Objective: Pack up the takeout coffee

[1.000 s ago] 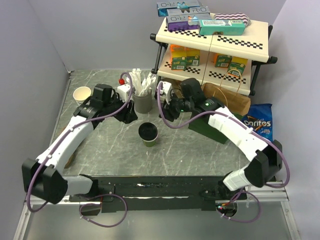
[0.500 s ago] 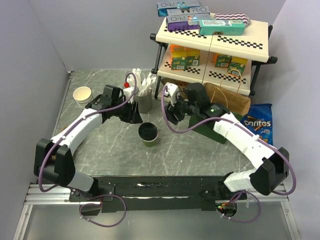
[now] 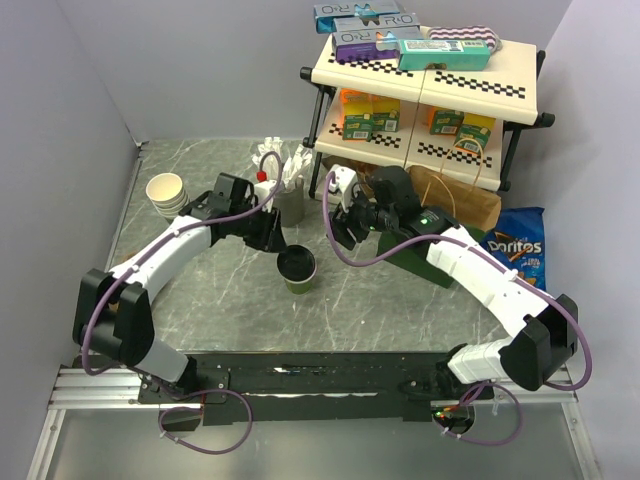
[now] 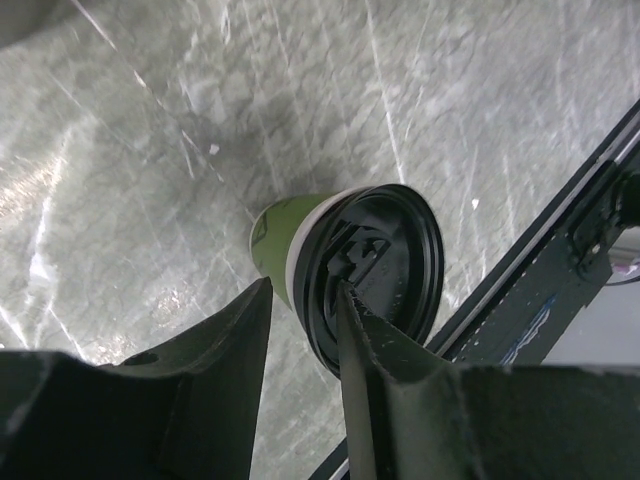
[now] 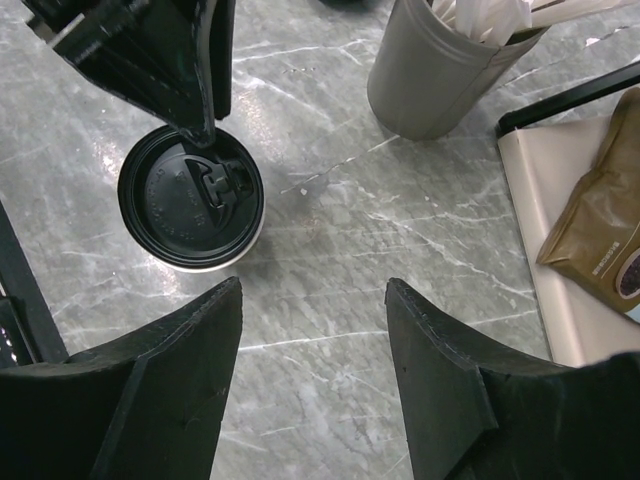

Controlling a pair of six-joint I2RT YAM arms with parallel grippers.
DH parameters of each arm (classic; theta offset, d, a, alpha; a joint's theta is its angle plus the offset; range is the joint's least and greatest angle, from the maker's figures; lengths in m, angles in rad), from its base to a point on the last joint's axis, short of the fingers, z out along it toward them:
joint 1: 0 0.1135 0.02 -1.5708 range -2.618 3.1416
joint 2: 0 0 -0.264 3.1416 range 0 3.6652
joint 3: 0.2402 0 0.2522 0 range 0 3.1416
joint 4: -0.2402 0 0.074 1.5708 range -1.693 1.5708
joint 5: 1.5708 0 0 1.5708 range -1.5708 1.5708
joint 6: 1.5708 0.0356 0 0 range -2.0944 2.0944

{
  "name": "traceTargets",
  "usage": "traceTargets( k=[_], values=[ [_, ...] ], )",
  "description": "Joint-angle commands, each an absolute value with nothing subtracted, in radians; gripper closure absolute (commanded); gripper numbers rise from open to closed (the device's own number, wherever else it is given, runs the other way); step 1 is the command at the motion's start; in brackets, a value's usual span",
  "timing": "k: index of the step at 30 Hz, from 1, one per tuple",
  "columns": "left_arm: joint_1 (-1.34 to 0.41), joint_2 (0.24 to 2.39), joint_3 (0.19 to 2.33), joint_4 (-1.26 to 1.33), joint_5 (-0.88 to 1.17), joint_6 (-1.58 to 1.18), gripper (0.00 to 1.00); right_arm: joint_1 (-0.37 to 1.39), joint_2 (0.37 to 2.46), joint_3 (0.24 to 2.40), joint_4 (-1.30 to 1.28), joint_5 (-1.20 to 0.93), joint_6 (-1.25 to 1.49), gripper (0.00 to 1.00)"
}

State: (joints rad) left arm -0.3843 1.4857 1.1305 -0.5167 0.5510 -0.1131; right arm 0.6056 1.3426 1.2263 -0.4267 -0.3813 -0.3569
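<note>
The takeout coffee (image 3: 297, 267), a dark green paper cup with a black lid, stands upright on the marble table between the two arms. My left gripper (image 3: 274, 236) hangs at the cup's far-left side. In the left wrist view the cup (image 4: 372, 262) sits just past the fingertips. There my left gripper (image 4: 302, 290) is open with a narrow gap, one finger (image 4: 372, 345) crossing in front of the lid. My right gripper (image 5: 313, 290) is open over bare table, the cup (image 5: 190, 198) to its upper left. One fingertip of the left gripper (image 5: 205, 132) reaches the lid's rim.
A grey holder of white cutlery (image 3: 289, 203) stands just behind the cup. A stack of lidless cream cups (image 3: 165, 189) is at far left. A two-tier shelf (image 3: 430, 85) with boxes, a brown paper bag (image 3: 468, 200) and a Doritos bag (image 3: 520, 248) crowd the right.
My left gripper has swung right and down to the cup, and its jaws have narrowed. My right gripper has opened wider and shifted slightly right.
</note>
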Motion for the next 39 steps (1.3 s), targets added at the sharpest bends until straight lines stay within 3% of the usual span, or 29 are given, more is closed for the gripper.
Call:
traceTargets(
  k=[1, 3, 15, 19, 24, 26, 39],
  values=[
    [-0.402, 1.494, 1.154, -0.531, 0.532, -0.080, 0.63, 0.604, 1.302, 1.223, -0.393, -0.370, -0.351, 0.33],
    [-0.405, 1.494, 1.151, -0.531, 0.519, -0.080, 0.64, 0.604, 1.302, 1.218, -0.394, -0.370, -0.351, 0.33],
    [-0.407, 1.468, 1.173, -0.537, 0.506, -0.061, 0.99, 0.606, 1.312, 1.233, -0.405, -0.379, -0.353, 0.32],
    [-0.405, 1.448, 1.187, -0.545, 0.503, -0.051, 0.99, 0.606, 1.336, 1.275, -0.420, -0.413, -0.324, 0.29],
    [-0.405, 1.399, 1.204, -0.525, 0.497, -0.014, 0.99, 0.603, 1.393, 1.347, -0.460, -0.538, -0.207, 0.08],
    [-0.405, 1.352, 1.178, -0.461, 0.500, -0.011, 0.99, 0.598, 1.428, 1.383, -0.463, -0.590, -0.124, 0.04],
    [-0.422, 1.146, 1.101, -0.265, 0.552, 0.132, 0.99, 0.591, 1.589, 1.563, -0.540, -0.689, -0.009, 0.05]
  ],
)
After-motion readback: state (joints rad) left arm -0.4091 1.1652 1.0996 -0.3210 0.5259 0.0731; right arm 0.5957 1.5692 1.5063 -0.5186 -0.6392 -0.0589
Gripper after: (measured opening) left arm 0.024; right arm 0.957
